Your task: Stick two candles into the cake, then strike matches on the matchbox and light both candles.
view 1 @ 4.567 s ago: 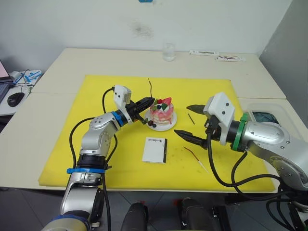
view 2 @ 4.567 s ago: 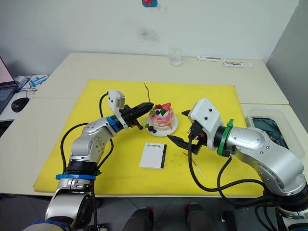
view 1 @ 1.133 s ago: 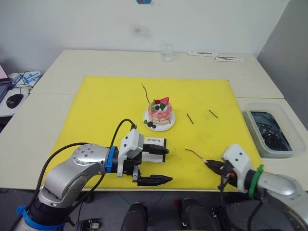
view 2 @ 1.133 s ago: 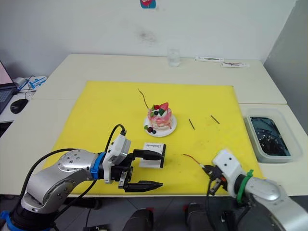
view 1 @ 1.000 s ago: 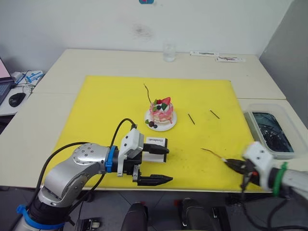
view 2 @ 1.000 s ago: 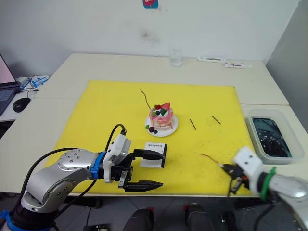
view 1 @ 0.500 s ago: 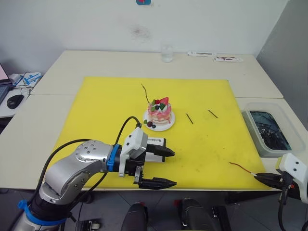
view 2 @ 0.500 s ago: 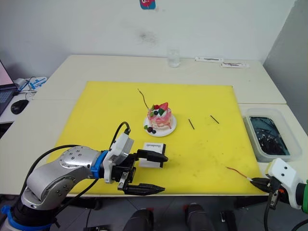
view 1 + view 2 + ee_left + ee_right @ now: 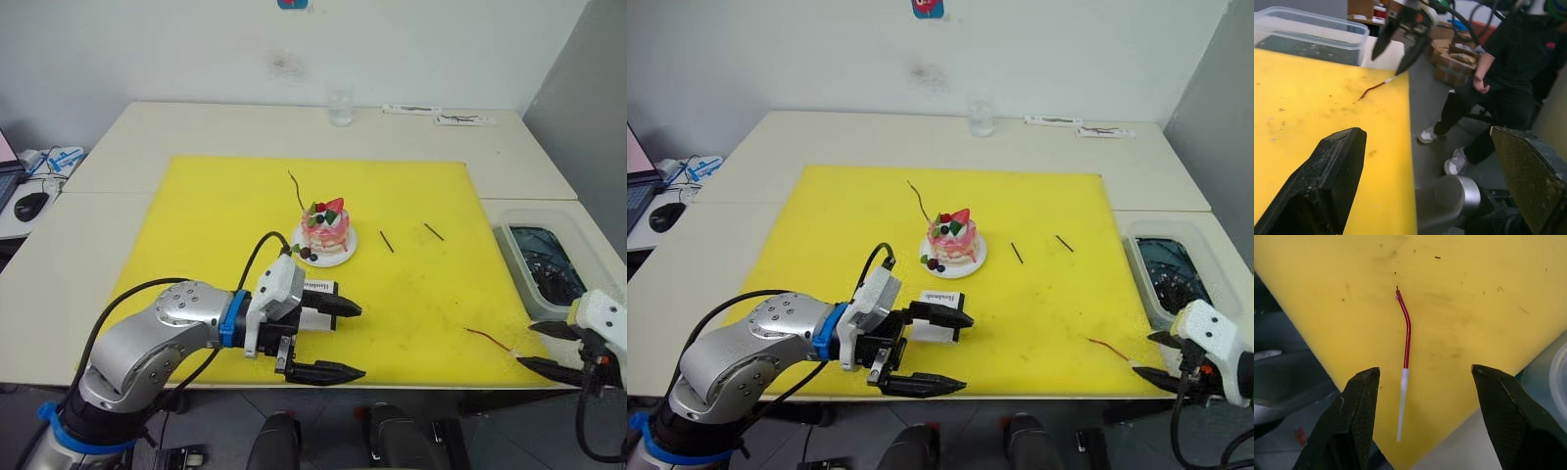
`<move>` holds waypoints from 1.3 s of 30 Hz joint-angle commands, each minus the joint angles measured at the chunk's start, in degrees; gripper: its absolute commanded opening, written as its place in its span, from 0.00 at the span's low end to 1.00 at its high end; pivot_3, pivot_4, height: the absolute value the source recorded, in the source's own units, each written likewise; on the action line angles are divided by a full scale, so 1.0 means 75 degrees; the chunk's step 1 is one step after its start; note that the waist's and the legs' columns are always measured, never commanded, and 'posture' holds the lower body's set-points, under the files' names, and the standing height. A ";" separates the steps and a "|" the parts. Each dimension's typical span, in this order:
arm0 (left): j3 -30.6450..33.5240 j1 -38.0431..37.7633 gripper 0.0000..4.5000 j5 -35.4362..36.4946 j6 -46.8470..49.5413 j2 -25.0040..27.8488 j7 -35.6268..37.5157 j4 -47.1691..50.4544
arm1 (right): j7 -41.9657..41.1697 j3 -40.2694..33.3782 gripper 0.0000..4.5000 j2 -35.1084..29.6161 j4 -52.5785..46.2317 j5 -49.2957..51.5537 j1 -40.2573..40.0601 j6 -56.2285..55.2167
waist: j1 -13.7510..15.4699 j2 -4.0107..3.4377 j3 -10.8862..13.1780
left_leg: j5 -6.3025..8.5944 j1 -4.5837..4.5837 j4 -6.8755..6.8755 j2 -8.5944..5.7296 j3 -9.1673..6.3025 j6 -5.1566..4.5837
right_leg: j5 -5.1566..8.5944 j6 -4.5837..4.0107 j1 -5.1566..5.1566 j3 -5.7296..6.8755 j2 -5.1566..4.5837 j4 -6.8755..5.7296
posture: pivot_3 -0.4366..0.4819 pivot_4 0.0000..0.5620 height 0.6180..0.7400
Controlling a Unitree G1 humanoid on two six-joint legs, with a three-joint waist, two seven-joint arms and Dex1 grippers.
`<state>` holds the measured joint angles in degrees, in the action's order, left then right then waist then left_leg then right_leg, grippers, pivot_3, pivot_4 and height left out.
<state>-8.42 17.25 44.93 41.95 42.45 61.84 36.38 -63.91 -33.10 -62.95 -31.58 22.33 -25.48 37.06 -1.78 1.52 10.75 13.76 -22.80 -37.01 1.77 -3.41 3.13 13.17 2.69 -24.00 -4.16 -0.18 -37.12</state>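
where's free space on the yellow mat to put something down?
Free: the yellow mat left of the cake, and between the matches and the loose candle. Crowded: around the matchbox, under the left gripper.

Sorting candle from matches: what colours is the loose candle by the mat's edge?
Red shaft with a whitish end, clearest in the right wrist view: the candle.

We count two candles [image 9: 298, 186] [image 9: 488, 340], two matches [image 9: 387, 241] [image 9: 433, 232], one cake [image 9: 325, 227], one matchbox [image 9: 318, 288], one glass [image 9: 340, 106], one plastic tub [image 9: 541, 266]
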 commanded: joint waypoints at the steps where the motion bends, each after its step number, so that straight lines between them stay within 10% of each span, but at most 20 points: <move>1: -0.0264 0.0228 1.00 -0.0380 -0.0437 0.0160 0.0306 0.0344 | 0.0110 -0.0101 0.71 -0.0533 -0.0525 -0.0036 0.0240 0.0841 | 0.0003 0.0000 0.0000 | 0.0000 0.0000 -0.0001 -0.0001 0.0001 0.0000 | 0.0000 0.0000 -0.0001 -0.0001 0.0000 0.0001 | 0.48 0.27 1.00; 9: -0.0743 0.0289 1.00 -0.0828 -0.0808 -0.0023 0.0209 0.0574 | 0.0726 0.1119 0.71 -0.1603 -0.1097 0.0397 0.1289 0.3421 | 0.0003 0.0002 0.0001 | 0.0000 -0.0001 -0.0004 -0.0001 0.0005 0.0000 | -0.0001 0.0001 -0.0001 -0.0005 -0.0001 0.0003 | 0.48 0.27 1.00; 32: -0.1280 0.0382 1.00 -0.1254 -0.0963 -0.0482 -0.0087 0.0549 | 0.0396 0.4463 0.71 -0.2408 0.0188 -0.0244 0.3509 0.2450 | -0.0004 0.0000 0.0000 | 0.0000 -0.0003 -0.0003 -0.0002 0.0008 0.0000 | -0.0005 0.0007 -0.0005 -0.0006 -0.0002 0.0000 | 0.48 0.27 1.00; 39: -0.1332 0.0266 1.00 -0.1383 -0.1075 -0.0490 -0.0077 0.0512 | 0.0304 0.4651 0.29 -0.2495 0.0245 -0.0288 0.3452 0.2392 | -0.0002 -0.0001 0.0000 | 0.0000 -0.0003 -0.0003 -0.0002 0.0008 0.0000 | -0.0005 0.0007 -0.0005 -0.0006 -0.0002 0.0001 | 0.48 0.27 1.00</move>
<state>-18.18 19.29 34.91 35.17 39.09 61.37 38.72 -61.14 1.44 -80.68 -29.49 20.67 0.31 55.28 -1.80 1.52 10.75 13.76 -22.82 -37.03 1.75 -3.36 3.13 13.14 2.74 -24.03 -4.20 -0.20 -37.12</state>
